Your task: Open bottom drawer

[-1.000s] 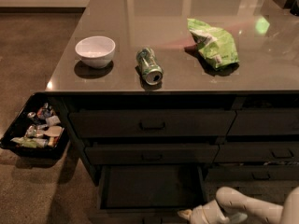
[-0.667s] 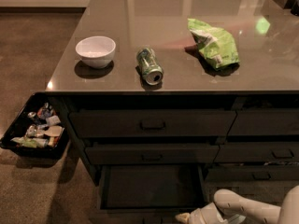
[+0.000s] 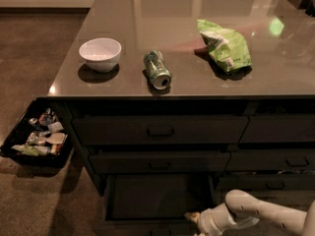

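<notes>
The bottom drawer [image 3: 157,195] of the left three-drawer stack stands pulled out, showing its dark interior; its front runs along the lower edge of the view [image 3: 147,227]. My gripper [image 3: 193,216] is at the drawer's front right corner, at the end of the white arm [image 3: 261,213] that comes in from the lower right. The two drawers above, each with a small loop handle [image 3: 160,131], are shut.
On the counter top [image 3: 197,14] are a white bowl [image 3: 100,53], a green can on its side [image 3: 157,70] and a green chip bag [image 3: 225,45]. A black tray of colourful packets [image 3: 37,137] hangs at the left. A second drawer stack [image 3: 275,156] is at the right.
The gripper and arm have shifted slightly upward at the drawer's front. The drawer stays pulled out.
</notes>
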`<state>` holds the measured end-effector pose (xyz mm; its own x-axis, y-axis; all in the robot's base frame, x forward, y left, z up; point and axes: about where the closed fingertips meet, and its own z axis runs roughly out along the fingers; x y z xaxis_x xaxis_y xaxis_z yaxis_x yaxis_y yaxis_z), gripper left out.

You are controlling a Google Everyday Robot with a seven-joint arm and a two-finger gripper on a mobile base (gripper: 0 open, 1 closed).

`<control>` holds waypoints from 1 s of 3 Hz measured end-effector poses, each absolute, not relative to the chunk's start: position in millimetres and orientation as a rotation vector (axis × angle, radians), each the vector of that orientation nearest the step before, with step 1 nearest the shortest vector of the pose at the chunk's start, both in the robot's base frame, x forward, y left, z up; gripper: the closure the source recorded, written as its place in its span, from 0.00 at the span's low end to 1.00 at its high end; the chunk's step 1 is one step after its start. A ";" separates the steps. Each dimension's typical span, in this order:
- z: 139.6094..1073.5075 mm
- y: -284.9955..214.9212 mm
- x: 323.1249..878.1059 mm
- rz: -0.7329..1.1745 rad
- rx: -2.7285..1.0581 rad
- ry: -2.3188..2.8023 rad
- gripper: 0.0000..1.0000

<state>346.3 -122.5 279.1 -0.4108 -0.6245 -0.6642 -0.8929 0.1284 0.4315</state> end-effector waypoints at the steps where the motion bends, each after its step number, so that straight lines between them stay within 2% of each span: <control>1: 288.0 -123.9 375.4 1.120 -1.514 2.052 0.00; 3: 240.0 -120.5 389.6 1.262 -1.508 2.073 0.00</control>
<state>389.6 -120.5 240.0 -0.4140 -0.6263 -0.6606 -0.8745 0.0721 0.4797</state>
